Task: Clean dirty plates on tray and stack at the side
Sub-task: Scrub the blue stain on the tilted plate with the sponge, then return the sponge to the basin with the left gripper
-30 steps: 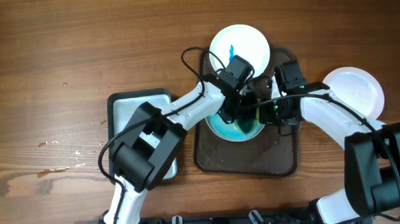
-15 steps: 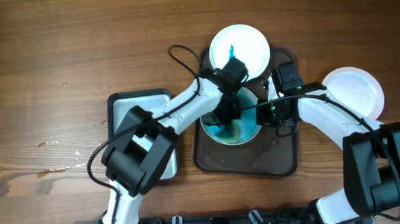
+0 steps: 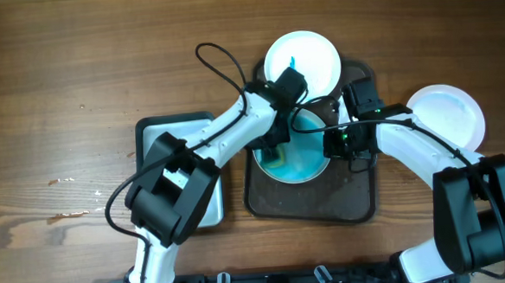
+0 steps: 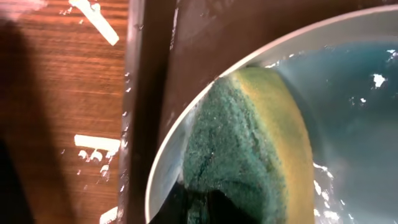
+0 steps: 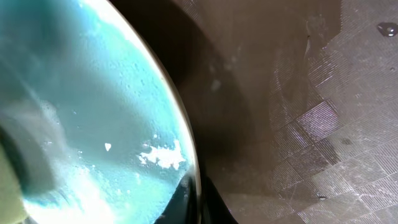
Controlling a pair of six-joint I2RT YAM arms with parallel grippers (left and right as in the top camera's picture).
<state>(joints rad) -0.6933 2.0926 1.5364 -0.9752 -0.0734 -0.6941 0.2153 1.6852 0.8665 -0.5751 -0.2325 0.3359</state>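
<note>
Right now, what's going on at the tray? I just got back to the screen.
The left gripper presses a green sponge onto the wet plate lying in the tray, near that plate's left edge. The right gripper pinches its right rim. The wet plate is itself blue, with no stain to be seen on it. A second plate with a blue smear overlaps the tray's far rim. A white plate sits on the table to the right.
</note>
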